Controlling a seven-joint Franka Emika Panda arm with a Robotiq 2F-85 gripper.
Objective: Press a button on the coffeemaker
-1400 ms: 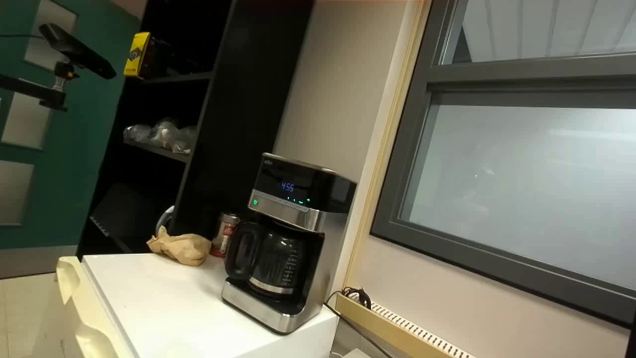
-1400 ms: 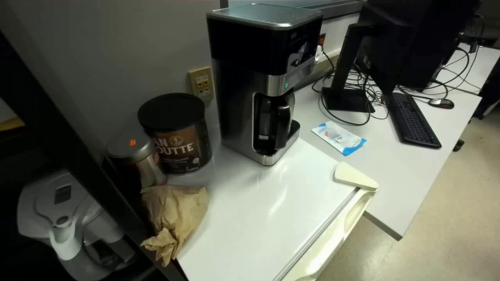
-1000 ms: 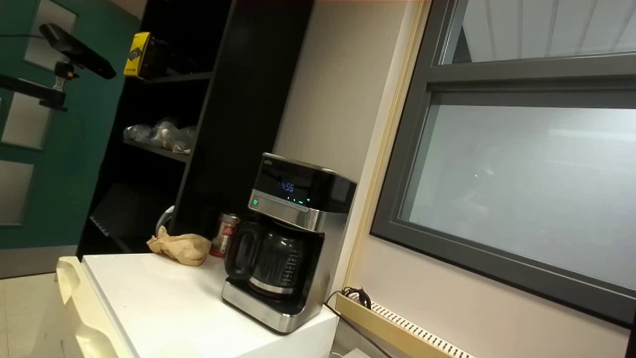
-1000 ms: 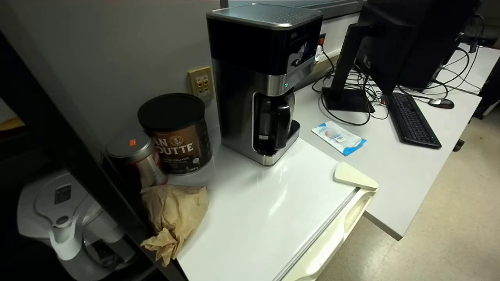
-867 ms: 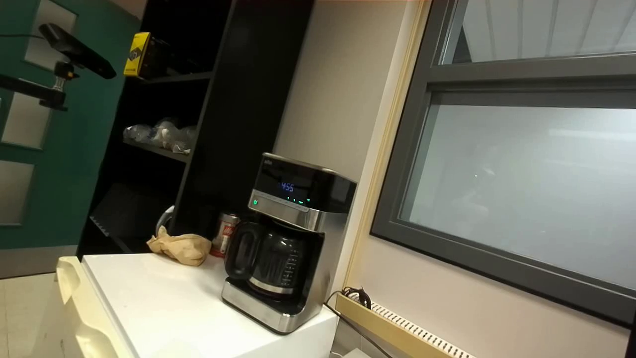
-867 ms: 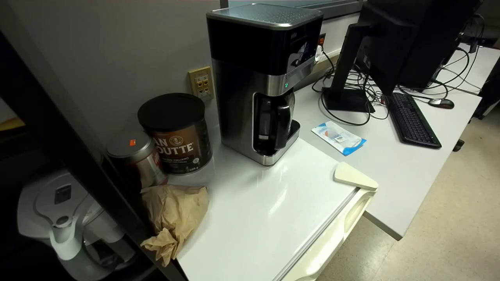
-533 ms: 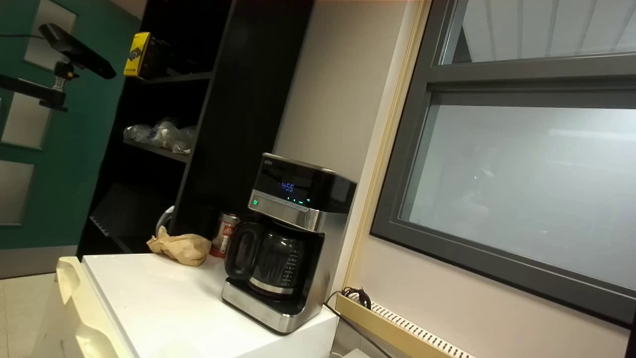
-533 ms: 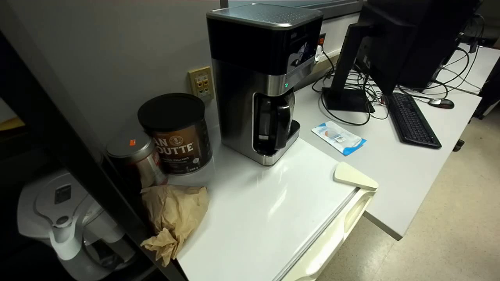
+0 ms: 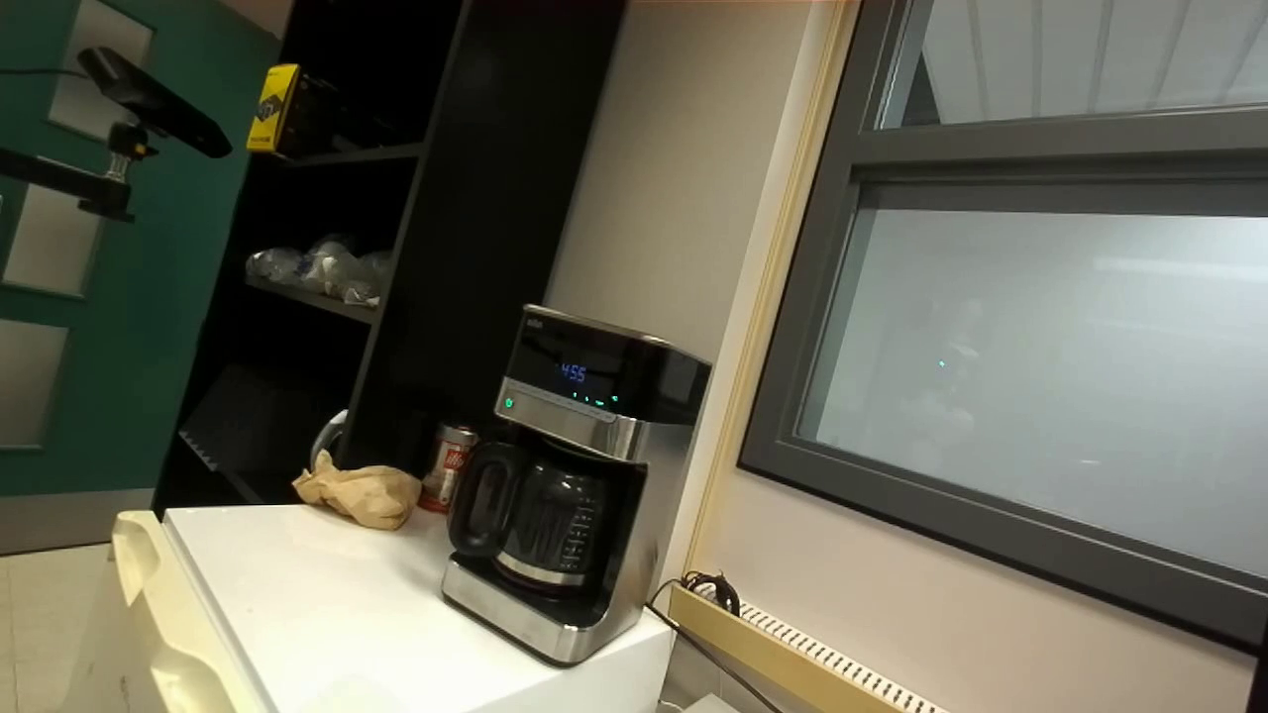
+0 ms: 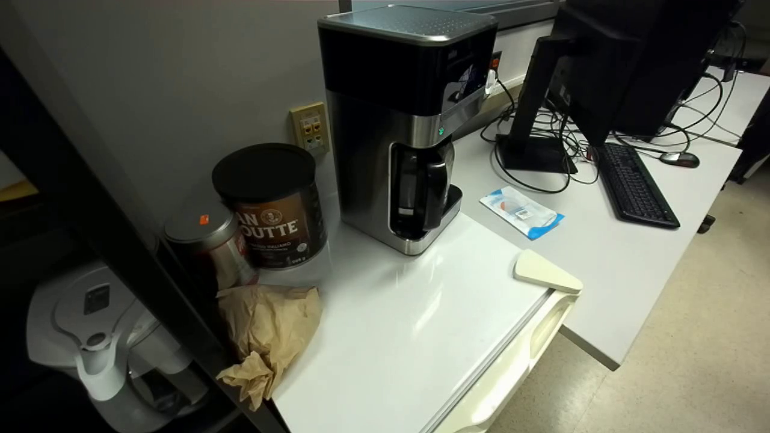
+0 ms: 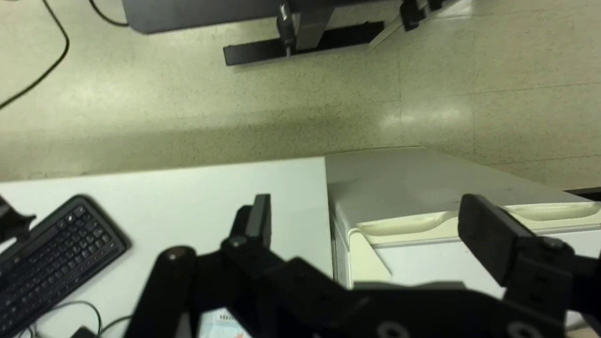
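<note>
The coffeemaker [image 10: 379,132] sits on the white stand [image 10: 385,343]. My gripper [image 11: 368,220] is wide and empty, aimed down toward the stand's corner [image 11: 365,263]. I guess it's reaching time: next, pinch narrow and poke a button [image 9: 509,403].

In the wrist view I have the gripper [image 11: 368,218] with its fingers [image 11: 486,239] spread wide apart, one showing against the white desk [image 11: 197,192] and the other against a white cabinet [image 11: 432,263] just beside the desk. On the desk I see a black keyboard [image 11: 61,263], a thin dark cable [image 11: 79,302] and a pale packet [image 11: 221,326], partly hidden from me by the gripper. Beyond the desk's straight edge I get beige floor [image 11: 263,131], then, well apart from the desk, a black bar [image 11: 253,52], a dark gray panel [image 11: 202,14] and a curving black cord [image 11: 66,44].
</note>
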